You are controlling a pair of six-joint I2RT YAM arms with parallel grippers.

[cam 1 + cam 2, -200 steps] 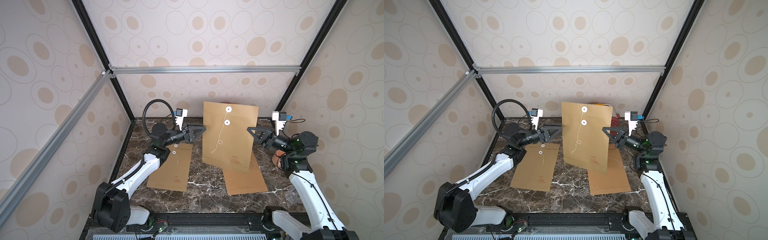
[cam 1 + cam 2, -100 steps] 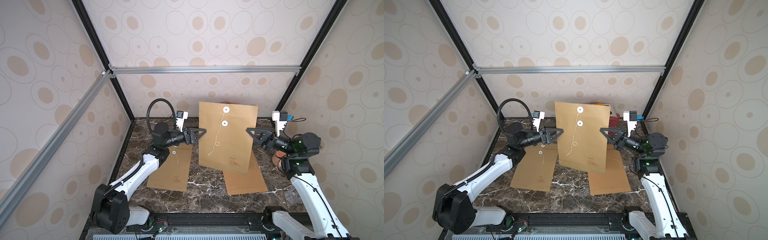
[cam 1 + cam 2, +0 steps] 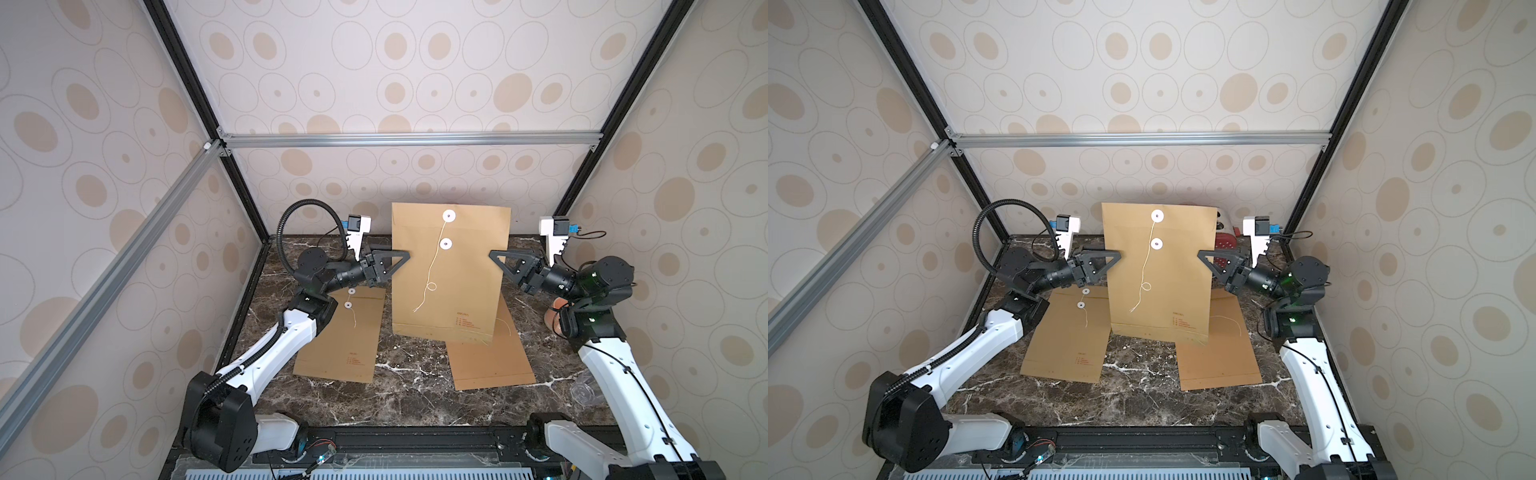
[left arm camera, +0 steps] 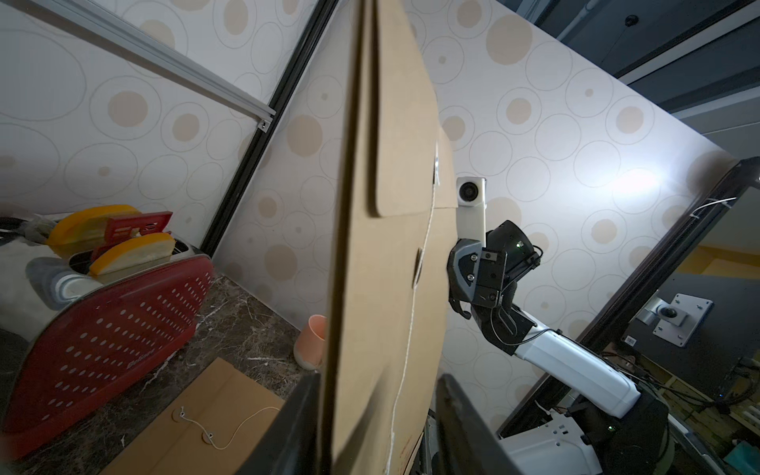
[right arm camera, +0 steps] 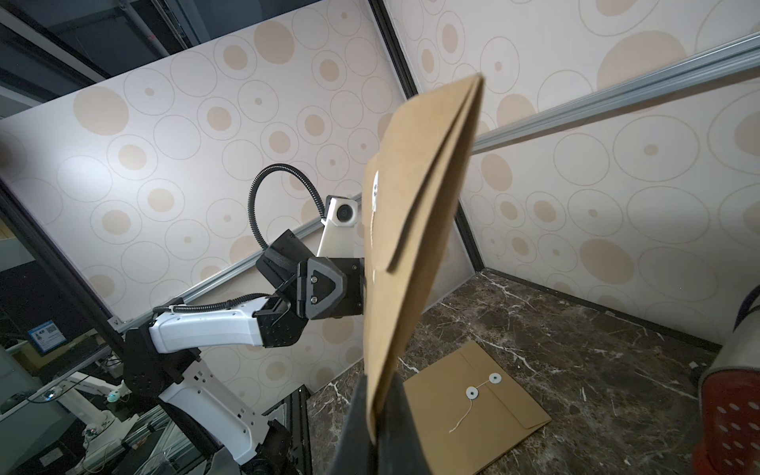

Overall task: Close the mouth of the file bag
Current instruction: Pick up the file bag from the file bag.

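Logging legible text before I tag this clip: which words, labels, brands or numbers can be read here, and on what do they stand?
Red print low on the upright file bag: too small to read.
Red print on the flat file bag on the robot's left: too small to read.
Brand script on the red toaster: blurred, unreadable.
No other text is legible.
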